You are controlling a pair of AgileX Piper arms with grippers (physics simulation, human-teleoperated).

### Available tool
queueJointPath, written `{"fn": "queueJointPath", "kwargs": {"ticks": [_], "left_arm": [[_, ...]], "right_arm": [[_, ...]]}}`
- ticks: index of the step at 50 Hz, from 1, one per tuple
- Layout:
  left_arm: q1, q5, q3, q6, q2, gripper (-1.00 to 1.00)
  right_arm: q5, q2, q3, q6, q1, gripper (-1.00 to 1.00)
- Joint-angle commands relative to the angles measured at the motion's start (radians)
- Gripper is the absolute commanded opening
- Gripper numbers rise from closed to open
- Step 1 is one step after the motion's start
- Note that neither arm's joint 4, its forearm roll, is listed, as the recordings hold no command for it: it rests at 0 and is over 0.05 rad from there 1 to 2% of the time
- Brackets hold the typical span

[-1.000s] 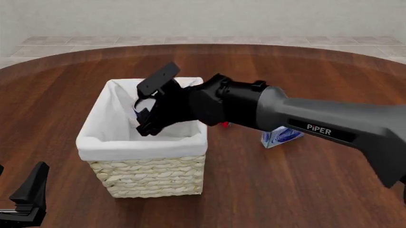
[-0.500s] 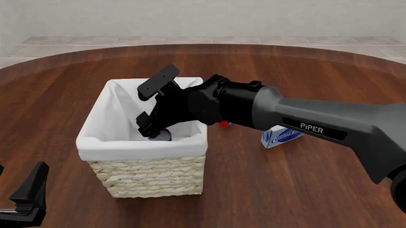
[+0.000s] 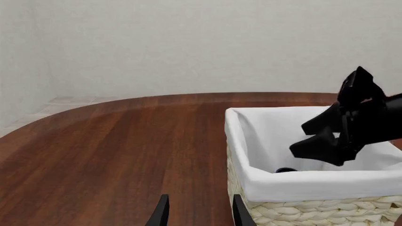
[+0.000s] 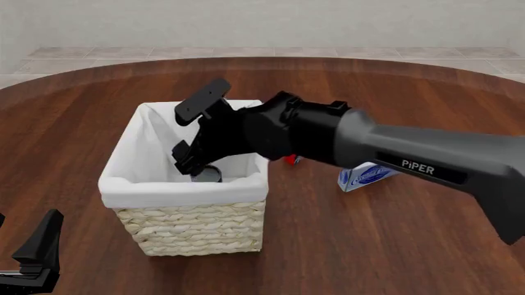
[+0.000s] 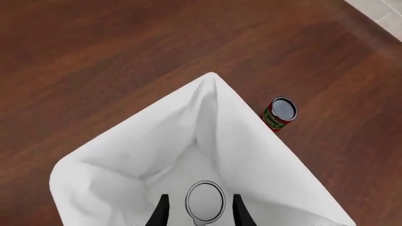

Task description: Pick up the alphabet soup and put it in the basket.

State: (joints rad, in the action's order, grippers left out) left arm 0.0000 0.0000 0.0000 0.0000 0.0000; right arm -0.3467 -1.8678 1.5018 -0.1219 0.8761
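Note:
The alphabet soup [image 4: 208, 175] stands upright on the floor of the basket [image 4: 189, 230], its silver-grey top [image 5: 205, 201] facing up. In the left wrist view only a dark sliver of the can [image 3: 285, 170] shows over the white liner. My right gripper [image 4: 185, 136] hangs over the basket's inside, open, a little above the can and not touching it; its fingertips [image 5: 162, 213] frame the can's top. My left gripper [image 4: 37, 252] stays low at the table's near left corner, open and empty, with the basket [image 3: 314, 188] just ahead of it.
A blue-and-white carton [image 4: 365, 175] lies right of the basket under my right arm, with a red-and-green can beside it. That can [image 5: 280, 112] stands on the table just outside the basket. The round wooden table [image 4: 394, 246] spreads all around.
The right gripper let go of the can, which dropped to the basket's floor. The gripper has since risen slightly above it. The left arm has not moved.

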Motion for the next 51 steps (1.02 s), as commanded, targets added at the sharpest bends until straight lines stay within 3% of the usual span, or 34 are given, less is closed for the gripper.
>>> {"fn": "queueJointPath", "kwargs": {"ticks": [1, 22, 51], "left_arm": [[0.0, 0.0, 0.0, 0.0, 0.0, 1.0], [0.0, 0.0, 0.0, 0.0, 0.0, 1.0], [0.0, 0.0, 0.0, 0.0, 0.0, 1.0]], "right_arm": [[-0.004, 0.032, 0.008, -0.007, 0.004, 1.0], [-0.026, 0.112, 0.024, -0.033, 0.014, 1.0], [-0.012, 0.22, 0.024, -0.022, 0.024, 1.0]]}}
